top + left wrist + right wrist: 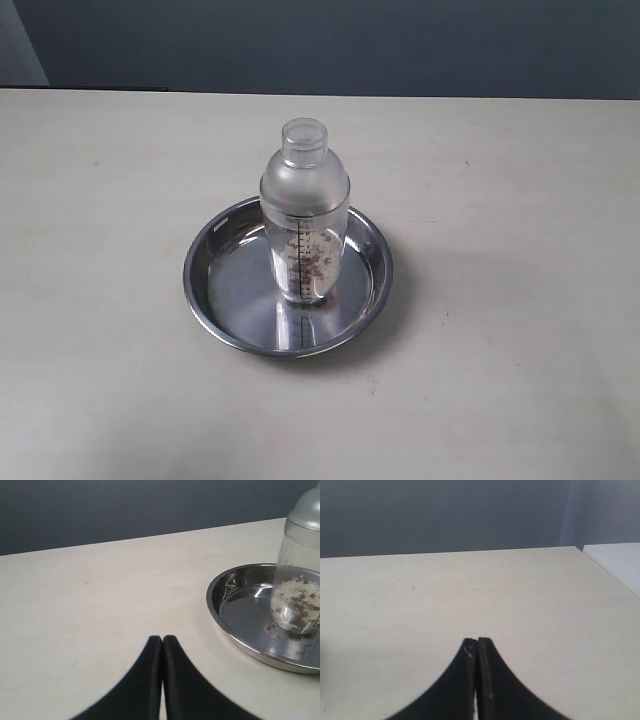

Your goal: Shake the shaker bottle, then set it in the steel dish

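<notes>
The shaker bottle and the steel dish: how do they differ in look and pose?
The shaker bottle is frosted clear plastic; the steel dish is shiny metal. The bottle stands tall and narrow; the dish lies low and wide. The bottle holds brown bits; the dish holds the bottle. Both are round.

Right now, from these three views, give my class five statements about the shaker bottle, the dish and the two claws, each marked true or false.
1. The shaker bottle stands upright inside the steel dish. True.
2. The bottle is open at the top. False: a small round cap closes its domed top.
3. The left claw and the right claw are both shut and hold nothing. True.
4. The bottle is empty. False: brown bits and pale ones lie inside it.
5. The left claw touches the dish. False: bare table lies between them.
</notes>
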{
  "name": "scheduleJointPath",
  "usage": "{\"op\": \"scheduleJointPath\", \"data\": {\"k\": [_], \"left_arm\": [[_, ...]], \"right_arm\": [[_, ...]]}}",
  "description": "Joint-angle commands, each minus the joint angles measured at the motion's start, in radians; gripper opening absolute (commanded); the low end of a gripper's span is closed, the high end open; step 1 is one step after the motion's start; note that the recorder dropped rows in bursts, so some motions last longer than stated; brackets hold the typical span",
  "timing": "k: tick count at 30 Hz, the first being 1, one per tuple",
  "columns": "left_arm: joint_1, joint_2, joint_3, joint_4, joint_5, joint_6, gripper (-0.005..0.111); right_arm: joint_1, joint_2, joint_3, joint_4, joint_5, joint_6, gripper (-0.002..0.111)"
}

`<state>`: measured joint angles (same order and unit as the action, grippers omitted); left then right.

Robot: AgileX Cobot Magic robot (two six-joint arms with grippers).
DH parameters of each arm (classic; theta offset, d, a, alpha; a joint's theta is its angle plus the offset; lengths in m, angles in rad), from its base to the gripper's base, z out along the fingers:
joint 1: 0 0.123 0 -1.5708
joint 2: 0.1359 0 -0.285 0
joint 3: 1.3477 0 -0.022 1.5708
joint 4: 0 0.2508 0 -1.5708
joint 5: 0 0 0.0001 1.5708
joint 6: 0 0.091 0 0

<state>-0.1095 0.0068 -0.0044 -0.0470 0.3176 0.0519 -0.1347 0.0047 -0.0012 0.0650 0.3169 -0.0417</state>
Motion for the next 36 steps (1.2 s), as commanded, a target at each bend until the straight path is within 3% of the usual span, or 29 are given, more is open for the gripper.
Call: {"op": "scheduleJointPath", "data": {"k": [1,4,36], "left_arm": [[0.001,-0.007,0.004,-0.031,-0.028,0.011,0.0],[0.001,-0.007,0.004,-0.124,-0.075,0.004,0.0],[0.001,-0.007,0.004,-0.098,-0.075,0.004,0.0]], "right_arm": [[-0.003,-0.005,0.001,0.001,-0.012,-0.002,-0.001],[-0.003,-0.005,0.001,0.001,-0.012,-0.002,-0.001],[-0.003,-0.005,0.001,0.001,-0.012,-0.002,-0.001]]}}
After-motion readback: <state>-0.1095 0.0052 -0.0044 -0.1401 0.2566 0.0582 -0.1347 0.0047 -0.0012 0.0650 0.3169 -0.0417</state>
